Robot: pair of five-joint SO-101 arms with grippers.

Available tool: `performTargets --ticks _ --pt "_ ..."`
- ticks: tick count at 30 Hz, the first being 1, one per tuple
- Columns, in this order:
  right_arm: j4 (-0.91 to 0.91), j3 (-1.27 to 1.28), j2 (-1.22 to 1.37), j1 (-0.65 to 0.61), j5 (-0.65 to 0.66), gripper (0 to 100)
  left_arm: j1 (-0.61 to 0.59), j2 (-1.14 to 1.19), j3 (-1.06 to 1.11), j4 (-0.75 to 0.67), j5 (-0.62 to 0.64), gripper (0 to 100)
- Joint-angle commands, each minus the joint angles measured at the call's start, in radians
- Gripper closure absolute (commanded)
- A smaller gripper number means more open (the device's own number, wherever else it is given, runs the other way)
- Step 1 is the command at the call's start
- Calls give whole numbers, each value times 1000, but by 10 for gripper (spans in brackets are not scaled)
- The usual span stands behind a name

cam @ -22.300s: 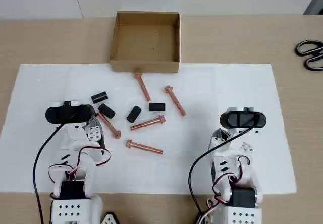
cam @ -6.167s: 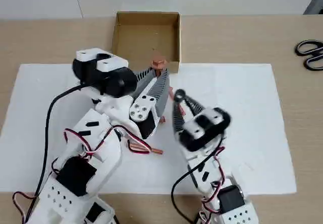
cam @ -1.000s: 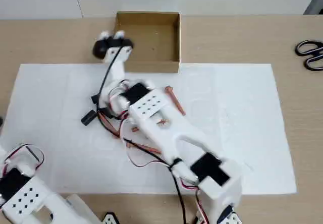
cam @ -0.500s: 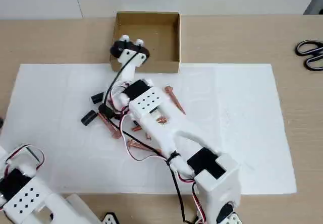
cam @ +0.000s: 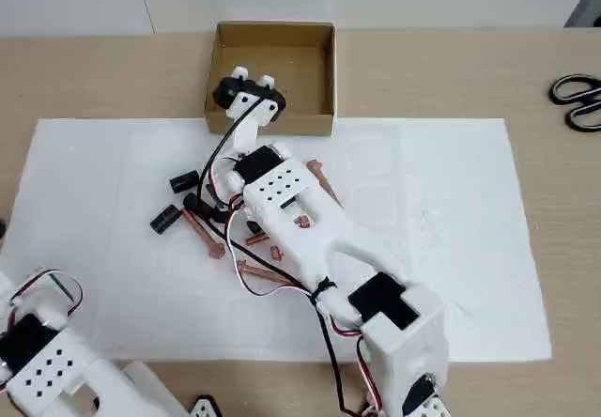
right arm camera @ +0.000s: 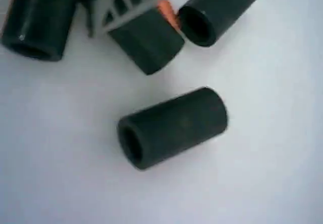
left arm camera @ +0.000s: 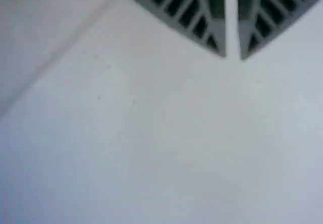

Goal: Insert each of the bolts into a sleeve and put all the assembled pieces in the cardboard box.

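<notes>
Left claw (left arm camera: 232,54), tips all but together, over the white sheet (left arm camera: 151,143). Black sleeves (cam: 165,218) and copper bolts (cam: 203,235) lie loose on the sheet beside the right claw (right arm camera: 121,4), whose state cannot be told; the cardboard box (cam: 310,124) stands behind them on the tabletop (cam: 94,69)

The cylindrical plastic sleeves (right arm camera: 174,128) are black, the metal bolts (cam: 202,235) copper-orange, the cardboard box (cam: 274,28) plain brown, the paper sheet (cam: 432,201) white.
</notes>
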Motion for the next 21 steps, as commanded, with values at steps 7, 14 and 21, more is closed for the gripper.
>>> performTargets --ticks 7,14,21 --pt "-19 -55 76 4 -6 862 0 -14 -2 -21 -5 994" --pt "-36 -55 77 -25 -5 862 0 -14 -2 -21 -2 994" --pt "-38 -55 99 -58 -5 862 0 -14 -1 -20 -2 994"
